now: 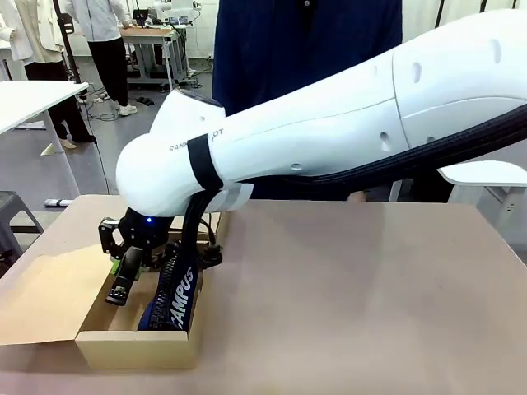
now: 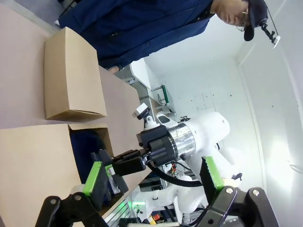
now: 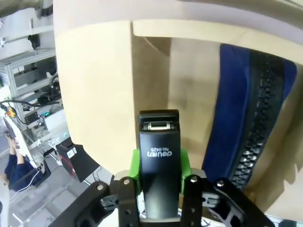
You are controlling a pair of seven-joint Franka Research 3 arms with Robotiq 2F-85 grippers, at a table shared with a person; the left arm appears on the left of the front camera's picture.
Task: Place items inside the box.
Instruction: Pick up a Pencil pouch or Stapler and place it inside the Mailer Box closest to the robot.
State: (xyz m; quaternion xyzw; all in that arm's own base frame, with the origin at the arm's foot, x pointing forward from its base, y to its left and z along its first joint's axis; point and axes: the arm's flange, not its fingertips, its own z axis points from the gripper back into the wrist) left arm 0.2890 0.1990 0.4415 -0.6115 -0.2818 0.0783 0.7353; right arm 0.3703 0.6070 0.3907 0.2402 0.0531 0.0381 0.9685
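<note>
Front view, right arm: comes in from the right and crosses the desk [image 1: 370, 288] to the open box [image 1: 136, 346] at the near left corner.
Front view, right gripper [image 1: 123, 276]: points down into the box, pinching the small black stapler [image 1: 119, 292].
Front view, navy pouch [image 1: 177, 296]: on edge inside the box, against its right wall, "CAMPUS" lettering showing.
Front view, person [image 1: 305, 41]: dark blue top, at the far side of the desk.
Left wrist view, left gripper [image 2: 151, 168]: fingers spread wide with nothing between them, beside the box.
Right wrist view, stapler: clamped between the green pads above bare cardboard inside the box; cannot tell whether it touches.
Right wrist view, navy pouch: zip showing, along one wall, just beside the stapler.
</note>
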